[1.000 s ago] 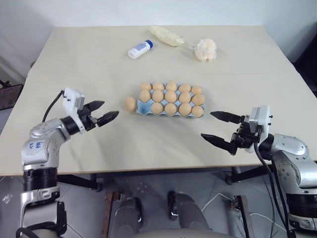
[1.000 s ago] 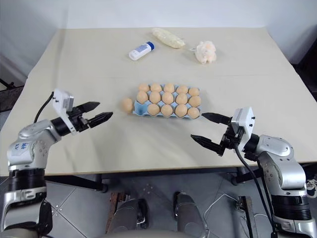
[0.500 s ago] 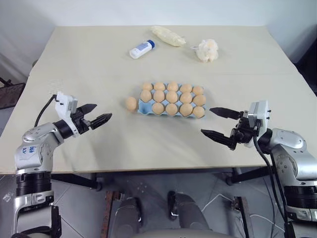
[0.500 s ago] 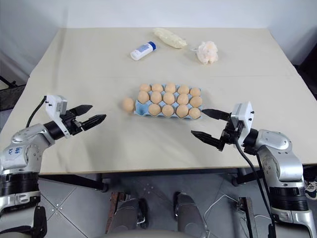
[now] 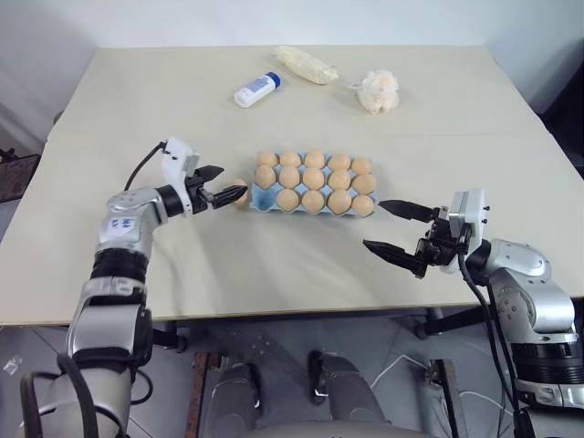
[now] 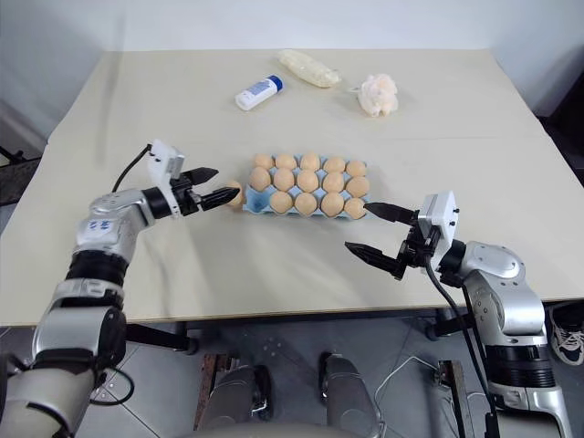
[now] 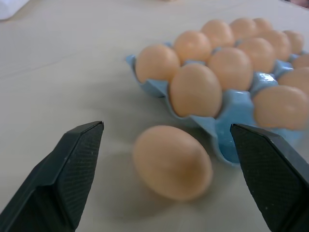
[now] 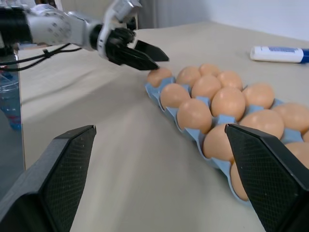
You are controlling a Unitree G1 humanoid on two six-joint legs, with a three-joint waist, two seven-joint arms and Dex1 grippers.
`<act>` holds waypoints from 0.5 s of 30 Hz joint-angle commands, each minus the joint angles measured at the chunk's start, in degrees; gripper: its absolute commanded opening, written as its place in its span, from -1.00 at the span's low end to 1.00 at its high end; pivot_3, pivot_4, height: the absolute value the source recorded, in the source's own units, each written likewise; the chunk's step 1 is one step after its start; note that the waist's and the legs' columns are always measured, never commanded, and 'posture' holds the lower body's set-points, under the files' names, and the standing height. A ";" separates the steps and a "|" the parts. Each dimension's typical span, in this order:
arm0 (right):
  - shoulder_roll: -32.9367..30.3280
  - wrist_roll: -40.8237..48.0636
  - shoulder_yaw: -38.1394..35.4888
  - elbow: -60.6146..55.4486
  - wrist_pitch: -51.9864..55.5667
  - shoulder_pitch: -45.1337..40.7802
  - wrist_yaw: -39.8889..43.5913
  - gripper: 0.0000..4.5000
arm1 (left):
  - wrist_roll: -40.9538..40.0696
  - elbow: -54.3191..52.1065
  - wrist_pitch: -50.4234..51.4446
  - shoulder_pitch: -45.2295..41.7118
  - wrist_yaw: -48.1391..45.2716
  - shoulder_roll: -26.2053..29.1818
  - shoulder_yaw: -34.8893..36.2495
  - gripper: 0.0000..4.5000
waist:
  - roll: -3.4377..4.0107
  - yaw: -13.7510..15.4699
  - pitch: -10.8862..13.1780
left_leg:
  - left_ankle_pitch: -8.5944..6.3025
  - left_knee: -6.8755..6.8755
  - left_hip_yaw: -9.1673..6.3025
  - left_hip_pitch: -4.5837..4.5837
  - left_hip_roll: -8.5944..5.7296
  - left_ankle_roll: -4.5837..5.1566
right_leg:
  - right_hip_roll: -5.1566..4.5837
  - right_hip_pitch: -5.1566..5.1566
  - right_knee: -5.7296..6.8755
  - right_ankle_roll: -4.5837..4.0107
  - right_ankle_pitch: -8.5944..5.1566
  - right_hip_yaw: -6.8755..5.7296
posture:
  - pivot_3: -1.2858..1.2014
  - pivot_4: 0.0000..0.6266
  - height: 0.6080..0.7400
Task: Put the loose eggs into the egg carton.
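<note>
One loose egg (image 7: 172, 162) lay on the table (image 5: 274, 265) just beside the left end of the egg carton (image 5: 265, 198), apart from its blue rim. The carton sat at mid-table with fourteen eggs seated and one corner cup, the near-left one next to the loose egg, looking empty, so the job seemed one egg short of done. The left gripper (image 5: 225, 193) hung level at that egg, jaws spread to either side of it and holding nothing. The right gripper (image 5: 392, 228) waited off the carton's right end, also wide open and empty. A white bottle (image 5: 256, 90), a plastic bag (image 5: 307, 65) and a bath pouf (image 5: 378, 91) lay far back, well clear; nothing blocked the reach.
</note>
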 commanded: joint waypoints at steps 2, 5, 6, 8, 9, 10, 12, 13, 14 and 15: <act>0.07 0.79 -1.98 -3.72 -0.72 1.88 -1.76 1.00 | 2.55 8.61 -4.93 -4.98 1.46 0.00 0.42 0.99 | 0.00 -0.03 0.00 | 0.00 0.00 0.01 0.00 0.00 0.00 | -0.03 0.00 0.00 0.00 0.00 0.01 | 0.03 -0.52 1.00; -0.36 0.76 -2.15 -4.36 -0.60 2.72 -2.41 1.00 | 4.03 12.07 -6.59 -6.37 0.37 -0.13 -0.15 0.99 | -0.01 -0.03 0.00 | 0.00 0.00 0.01 0.00 0.00 0.00 | 0.03 0.00 0.00 0.00 0.00 0.00 | 0.03 -0.52 1.00; -0.50 0.76 -2.24 -4.46 -0.62 2.92 -2.52 1.00 | 4.41 12.75 -6.77 -6.63 0.07 -0.23 -0.30 0.99 | -0.01 -0.02 0.00 | 0.00 0.00 0.01 0.00 0.00 0.00 | 0.05 0.00 0.00 0.00 0.00 0.00 | 0.03 -0.52 1.00; -0.68 0.70 -2.37 -4.60 -0.66 3.19 -2.77 1.00 | 5.29 13.98 -6.95 -7.05 -0.18 -0.50 -0.68 0.99 | -0.01 0.01 0.00 | 0.00 0.02 0.01 0.00 0.00 0.00 | 0.09 0.00 0.01 0.00 0.00 0.00 | 0.03 -0.52 1.00; -0.72 0.68 -2.39 -4.67 -0.64 3.26 -2.90 1.00 | 5.73 14.43 -6.97 -7.19 -0.23 -0.62 -0.79 0.99 | -0.01 0.01 0.00 | 0.00 0.02 0.01 0.00 -0.01 0.00 | 0.12 0.00 0.01 0.00 0.00 0.00 | 0.03 -0.52 1.00; -0.76 0.67 -2.38 -4.73 -0.62 3.30 -3.02 1.00 | 6.09 14.84 -6.97 -7.34 -0.16 -0.77 -0.76 0.99 | -0.01 0.02 0.00 | 0.00 0.02 0.01 0.00 -0.01 0.00 | 0.13 0.00 0.01 0.00 0.00 0.00 | 0.03 -0.52 1.00; -0.84 0.66 -2.35 -4.74 -0.59 3.32 -3.15 1.00 | 6.82 15.63 -7.03 -7.60 0.22 -1.16 -0.78 0.99 | -0.01 0.05 0.01 | 0.00 0.02 0.01 -0.01 -0.02 0.00 | 0.14 0.00 0.01 0.00 0.00 0.00 | 0.03 -0.52 1.00; -0.89 0.63 -2.31 -4.70 -0.57 3.32 -3.18 1.00 | 7.22 16.05 -7.04 -7.73 0.64 -1.33 -0.80 0.99 | -0.02 0.07 0.01 | 0.00 0.02 0.00 -0.01 -0.02 0.00 | 0.15 0.00 0.02 0.00 0.00 0.00 | 0.03 -0.52 1.00; -0.93 0.61 -2.28 -4.63 -0.59 3.28 -3.18 1.00 | 7.53 16.47 -7.17 -7.85 1.12 -1.50 -0.76 0.99 | -0.02 0.09 0.01 | 0.00 0.02 0.00 -0.01 -0.03 0.01 | 0.15 0.00 0.02 0.00 0.00 0.00 | 0.03 -0.52 1.00; -0.97 0.59 -2.24 -4.53 -0.57 3.19 -3.19 1.00 | 7.67 16.89 -7.45 -8.02 1.65 -1.68 -0.49 0.99 | -0.02 0.10 0.01 | 0.00 0.02 0.00 -0.01 -0.04 0.01 | 0.15 0.00 0.02 0.01 0.00 -0.01 | 0.03 -0.52 1.00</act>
